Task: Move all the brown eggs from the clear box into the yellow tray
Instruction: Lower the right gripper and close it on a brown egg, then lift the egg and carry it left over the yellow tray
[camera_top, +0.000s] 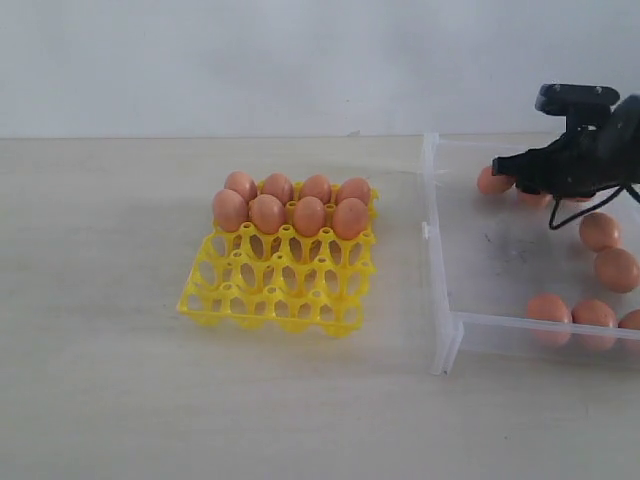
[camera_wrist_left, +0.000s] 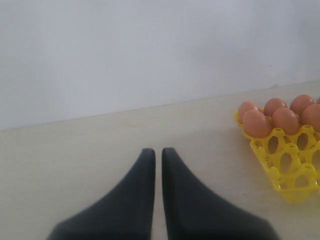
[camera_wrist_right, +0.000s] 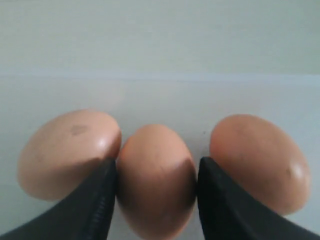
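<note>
1. Right gripper (camera_wrist_right: 157, 161): jaws clamped on the middle egg (camera_wrist_right: 156, 190), one on each side and both touching the shell.
2. Neighbour eggs (camera_wrist_right: 67, 152) crowd in close on both sides of the held one, against the outer faces of the jaws.
3. This happens at the far left of the clear box (camera_top: 432, 250). The egg sits low, at floor level as far as can be told.
4. Loose eggs (camera_top: 599, 230) lie elsewhere in the box: two along the right side, three against the near wall.
5. Yellow tray (camera_top: 270, 300) sits on the worktop (camera_top: 120, 400), left of the box and apart from it. Eight tray eggs (camera_top: 309, 215) fill its two far rows.
6. Left gripper (camera_wrist_left: 156, 152): jaws drawn almost together, only a thin slit between them, nothing held. It is above bare worktop, with a corner of the tray in its camera's sight.
</note>
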